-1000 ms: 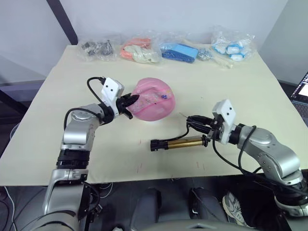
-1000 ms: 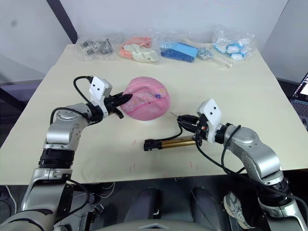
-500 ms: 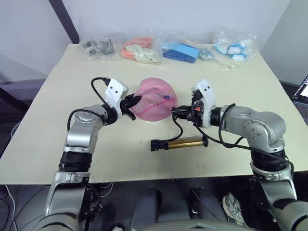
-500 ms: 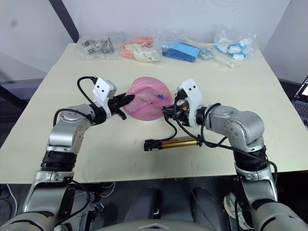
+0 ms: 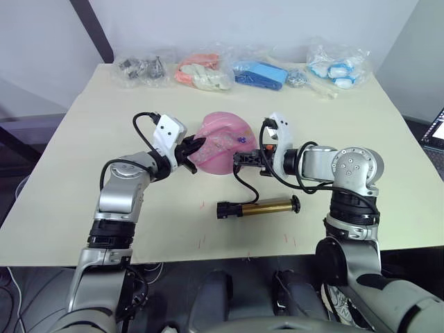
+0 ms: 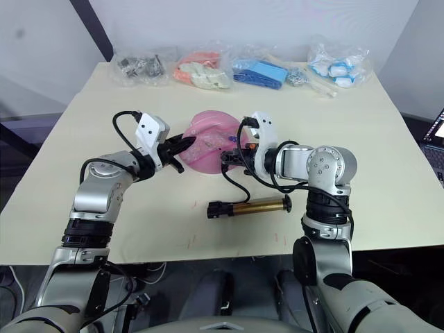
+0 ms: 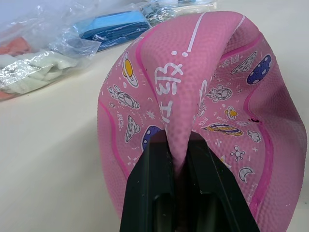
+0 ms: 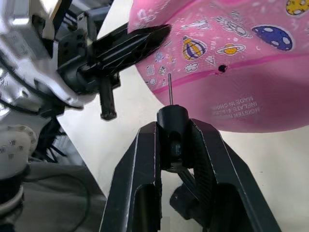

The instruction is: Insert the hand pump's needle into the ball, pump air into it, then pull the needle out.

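Note:
The pink ball (image 5: 223, 144), dented and printed with cartoons, sits mid-table. My left gripper (image 5: 193, 148) is shut on a fold of the ball (image 7: 203, 92) at its left side. My right gripper (image 5: 241, 158) is shut on the black fitting (image 8: 173, 117) at the end of the hose, at the ball's right side. The needle (image 8: 170, 88) points at the ball's skin, its tip a little aside from the dark valve hole (image 8: 222, 68). The gold hand pump (image 5: 260, 206) lies on the table in front of the ball, its black hose (image 5: 244, 189) curving up to the right gripper.
Several plastic bags of small items line the far table edge: dark parts (image 5: 142, 69), orange and white pieces (image 5: 202, 73), blue items (image 5: 260, 74), white and blue items (image 5: 338, 66). A screen (image 5: 436, 132) shows past the right table edge.
My right gripper has swung left from beside the pump to the ball's right side, carrying the needle fitting and hose. The left gripper keeps its hold on the ball. The pump has stayed put.

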